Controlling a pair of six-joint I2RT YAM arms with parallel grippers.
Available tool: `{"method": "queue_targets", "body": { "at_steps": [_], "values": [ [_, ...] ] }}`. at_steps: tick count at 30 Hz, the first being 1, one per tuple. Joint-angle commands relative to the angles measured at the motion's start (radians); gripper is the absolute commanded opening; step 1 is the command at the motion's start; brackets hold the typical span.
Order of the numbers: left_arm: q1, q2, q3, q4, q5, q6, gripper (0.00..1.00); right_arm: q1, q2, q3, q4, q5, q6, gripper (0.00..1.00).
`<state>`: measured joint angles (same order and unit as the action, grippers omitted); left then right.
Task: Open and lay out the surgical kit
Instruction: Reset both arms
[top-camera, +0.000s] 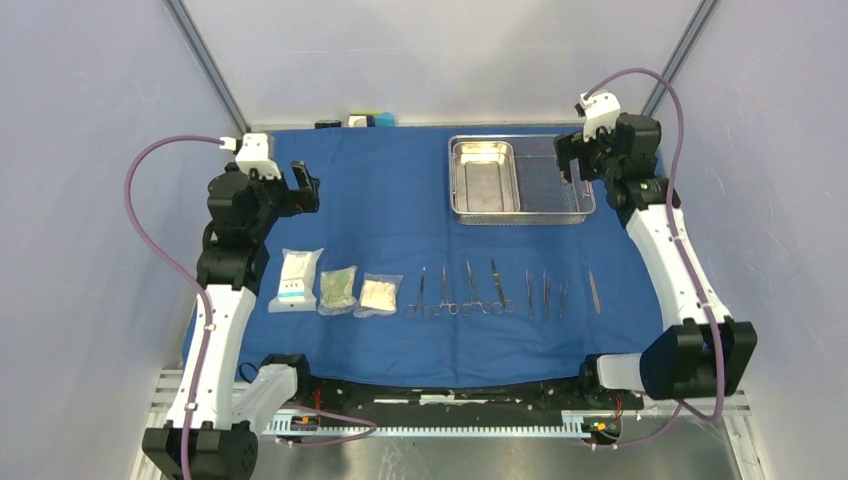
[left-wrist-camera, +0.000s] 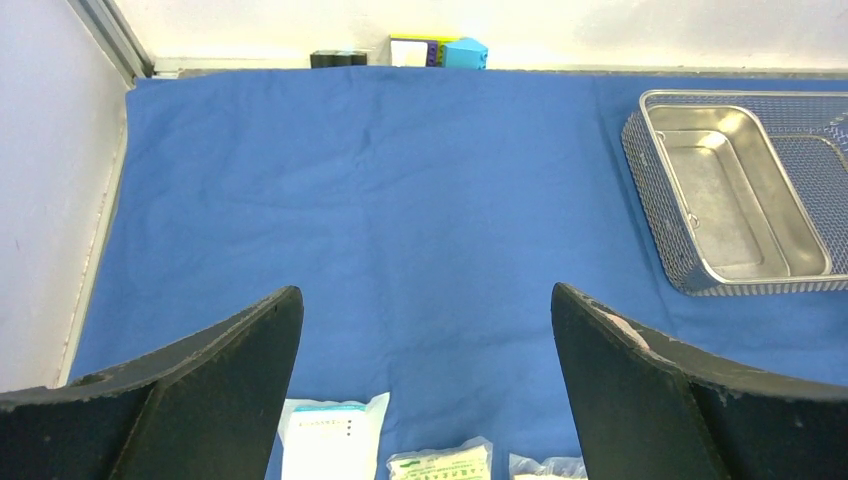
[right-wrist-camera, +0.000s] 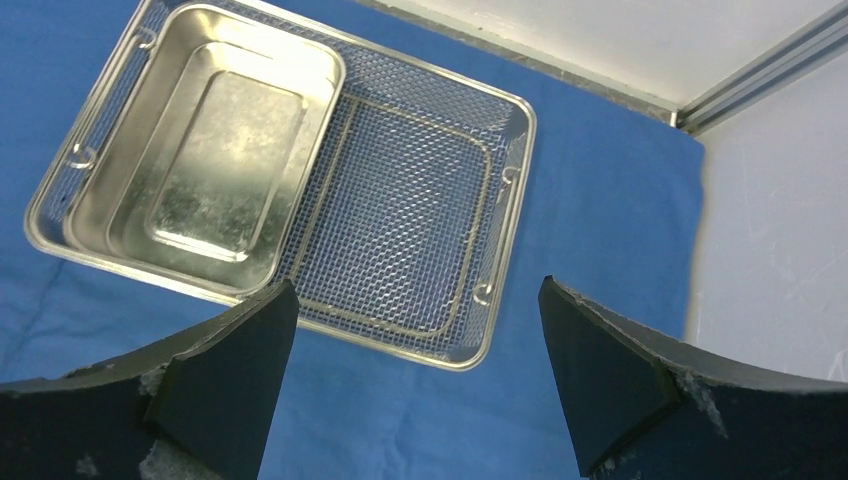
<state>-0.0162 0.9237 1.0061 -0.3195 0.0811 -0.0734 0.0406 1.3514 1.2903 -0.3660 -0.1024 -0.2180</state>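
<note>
Cloth: we see the blue wrap (top-camera: 400, 200) opened out and lying flat, with every other piece of the kit resting on it.
Tray: the mesh tray (top-camera: 520, 217) sits at the far right of the wrap; the inner pan (top-camera: 485, 180) fills its left half and the right half is bare mesh.
Packets: three clear packets (top-camera: 338, 289) lie in a row at the near left, just beside one another.
Instruments: the slim instruments (top-camera: 470, 290) lie in a close row to the right of the packets, roughly parallel.
Left side: the left gripper (left-wrist-camera: 425, 292) hovers over bare cloth behind the packets, fingers spread wide and holding nothing.
Right side: the right gripper (right-wrist-camera: 416, 284) hangs above the tray's mesh end, fingers spread wide and empty.
Progress: we judge the layout close to complete.
Tray risk: if the right gripper drops, a finger may catch the rim or a handle, dragging the tray and shifting the pan.
Cloth risk: a finger travelling too low may snag the wrap; one tug would carry everything along and scramble the instrument row.
Packet risk: a low retreat of the left arm may sweep the light packets out of line.
</note>
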Motion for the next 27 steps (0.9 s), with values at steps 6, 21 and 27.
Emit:
{"method": "queue_targets", "body": {
  "at_steps": [6,21,27],
  "values": [
    [0.004,-0.070,-0.061,0.061,0.017,0.044,1.00,-0.004,-0.192,-0.235,0.167,-0.088,0.019,0.98],
    [0.004,-0.115,-0.122,0.069,0.042,0.011,1.00,-0.014,-0.345,-0.375,0.271,-0.217,0.037,0.98],
    [0.004,-0.120,-0.111,0.047,0.032,-0.008,1.00,-0.030,-0.357,-0.379,0.264,-0.248,0.035,0.98]
  ]
}}
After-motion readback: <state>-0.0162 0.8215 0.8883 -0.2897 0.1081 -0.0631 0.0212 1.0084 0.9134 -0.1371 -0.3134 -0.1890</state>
